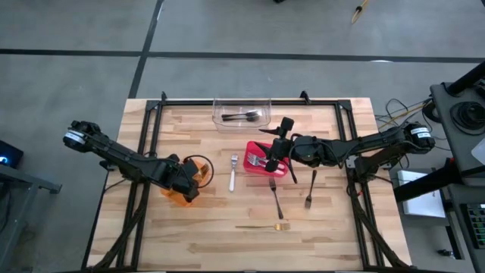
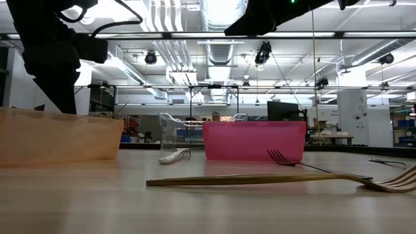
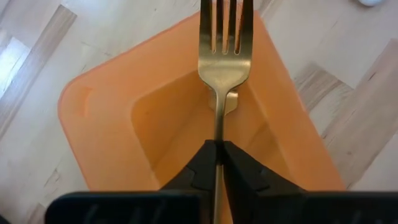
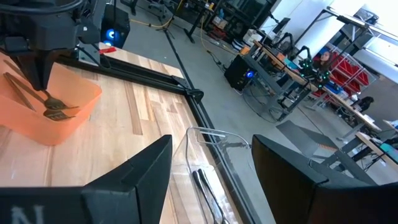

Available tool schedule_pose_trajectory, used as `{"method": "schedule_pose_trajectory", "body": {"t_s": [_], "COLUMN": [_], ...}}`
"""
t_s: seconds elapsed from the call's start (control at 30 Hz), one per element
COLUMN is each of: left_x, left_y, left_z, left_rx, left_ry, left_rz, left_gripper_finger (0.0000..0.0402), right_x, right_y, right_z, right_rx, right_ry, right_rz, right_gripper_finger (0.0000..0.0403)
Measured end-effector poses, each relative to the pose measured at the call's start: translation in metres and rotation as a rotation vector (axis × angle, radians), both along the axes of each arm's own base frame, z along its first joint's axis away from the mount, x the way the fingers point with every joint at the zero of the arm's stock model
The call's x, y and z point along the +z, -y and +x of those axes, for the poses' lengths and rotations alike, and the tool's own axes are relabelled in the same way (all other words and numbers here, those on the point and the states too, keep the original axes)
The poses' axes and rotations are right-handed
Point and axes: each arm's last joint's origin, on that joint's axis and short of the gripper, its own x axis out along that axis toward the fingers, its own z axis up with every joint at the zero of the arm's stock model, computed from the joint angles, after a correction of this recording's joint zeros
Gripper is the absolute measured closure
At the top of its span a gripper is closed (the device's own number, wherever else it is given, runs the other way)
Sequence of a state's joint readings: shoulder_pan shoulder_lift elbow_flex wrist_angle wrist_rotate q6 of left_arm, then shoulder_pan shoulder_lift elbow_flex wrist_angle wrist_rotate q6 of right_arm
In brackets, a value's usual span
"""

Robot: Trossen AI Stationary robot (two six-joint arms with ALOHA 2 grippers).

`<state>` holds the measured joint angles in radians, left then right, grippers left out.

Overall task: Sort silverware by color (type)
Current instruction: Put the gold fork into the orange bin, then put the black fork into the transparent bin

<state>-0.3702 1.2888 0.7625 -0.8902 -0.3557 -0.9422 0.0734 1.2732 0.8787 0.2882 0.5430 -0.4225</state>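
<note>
Pinching a gold fork [image 3: 224,50], the left tool [image 3: 219,149] hovers over the orange bin; right tool [image 4: 211,162] wide.

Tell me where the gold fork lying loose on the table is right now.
In the high view the gold fork lies flat near the table's front edge, about centre, apart from everything; its nearest neighbours are two dark forks farther back, below the red bin.

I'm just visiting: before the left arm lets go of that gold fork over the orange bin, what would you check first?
1. Left gripper jaws shut on the gold fork: ok.
2. Fork over the orange bin: ok.
3. Gold forks already inside that bin: ok, seen in the right wrist view.
4. Right gripper well away, over the red bin, jaws open: ok.
5. Fork low enough to drop without bouncing: cannot tell.
</note>
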Motion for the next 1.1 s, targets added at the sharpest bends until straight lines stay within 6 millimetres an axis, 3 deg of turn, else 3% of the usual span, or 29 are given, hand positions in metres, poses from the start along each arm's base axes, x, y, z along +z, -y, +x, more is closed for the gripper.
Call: {"method": "schedule_pose_trajectory", "body": {"t_s": [0.67, 0.9, 1.1], "left_x": [-0.005, 0.015, 0.042], "left_y": [-0.001, 0.003, -0.002], "left_z": [-0.001, 0.009, 0.015], "left_rx": [0.0, -0.114, -0.243], "left_ry": [0.003, 0.049, 0.114], "left_rz": [-0.001, 0.038, 0.261], "left_gripper_finger": [0.0384, 0.0384, 0.0384], "right_x": [0.0, 0.0, -0.001], "right_y": [0.0, 0.0, 0.0], "right_z": [0.0, 0.0, 0.0], "right_rx": [0.0, -0.012, -0.047], "right_ry": [0.0, 0.035, 0.124], "right_rz": [0.0, 0.067, 0.268], "right_gripper_finger": [0.0191, 0.0191, 0.0191]}}
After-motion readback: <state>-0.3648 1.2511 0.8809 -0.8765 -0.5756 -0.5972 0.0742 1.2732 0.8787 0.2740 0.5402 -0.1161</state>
